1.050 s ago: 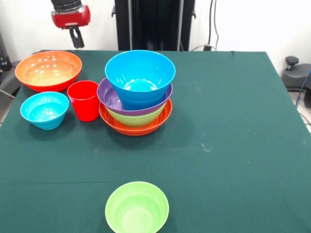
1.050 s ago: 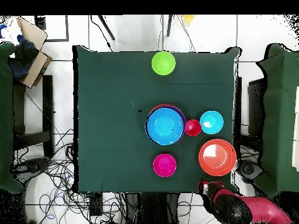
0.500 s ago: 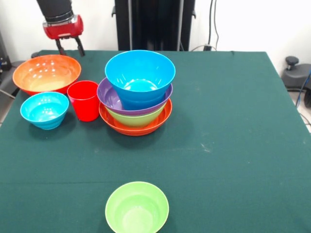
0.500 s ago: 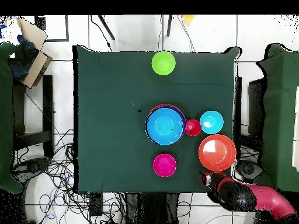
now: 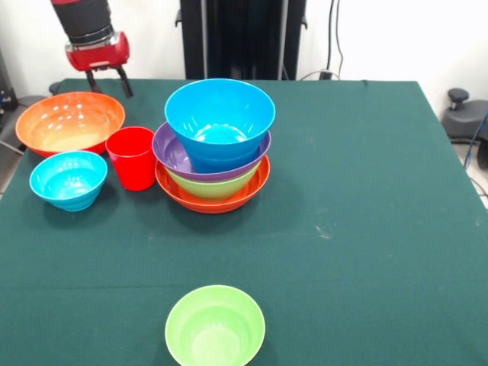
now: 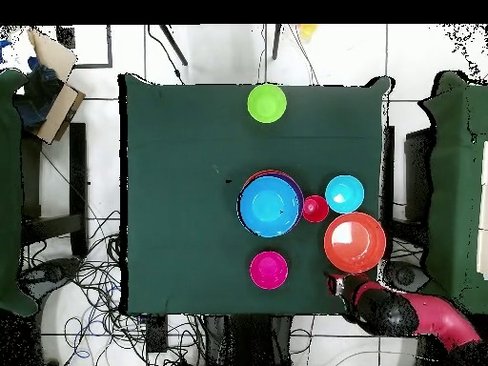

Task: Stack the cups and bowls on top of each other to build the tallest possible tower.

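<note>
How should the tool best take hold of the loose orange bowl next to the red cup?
Probably by the rim, from above. The orange bowl sits upright and open and looks too wide to span, so one finger inside and one outside the wall suits it. The far rim, nearest the tool, is free; the red cup and small blue bowl crowd the near side.

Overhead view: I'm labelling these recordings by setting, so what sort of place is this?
Most likely a robotics lab or test room. A table under green cloth stands on a tiled floor with loose cables strewn beside it, and a red robot arm reaches in at the table's edge by the plastic bowls.
</note>
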Controlling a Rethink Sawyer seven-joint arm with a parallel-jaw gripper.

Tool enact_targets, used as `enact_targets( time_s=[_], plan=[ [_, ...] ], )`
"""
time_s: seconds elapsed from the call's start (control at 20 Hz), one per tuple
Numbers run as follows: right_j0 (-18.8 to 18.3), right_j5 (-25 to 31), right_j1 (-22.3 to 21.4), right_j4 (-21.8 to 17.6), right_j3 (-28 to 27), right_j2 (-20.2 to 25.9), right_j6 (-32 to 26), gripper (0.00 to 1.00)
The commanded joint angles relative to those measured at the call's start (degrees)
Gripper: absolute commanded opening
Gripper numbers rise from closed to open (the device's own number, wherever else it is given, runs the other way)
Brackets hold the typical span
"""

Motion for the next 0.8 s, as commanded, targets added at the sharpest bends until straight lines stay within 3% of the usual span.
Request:
enact_targets(
  time_s=[0.05,0.25,0.8],
  plan=[
    [1.0,3.5,-1.3,0.3,-3.7,3.1,-15.9,1.0],
    [1.1,4.4,-7.3,2.7,0.9,3.9,-13.1,1.0],
    [1.3,4.7,-13.7,5.8,5.8,4.6,-11.6,1.0]
  ],
)
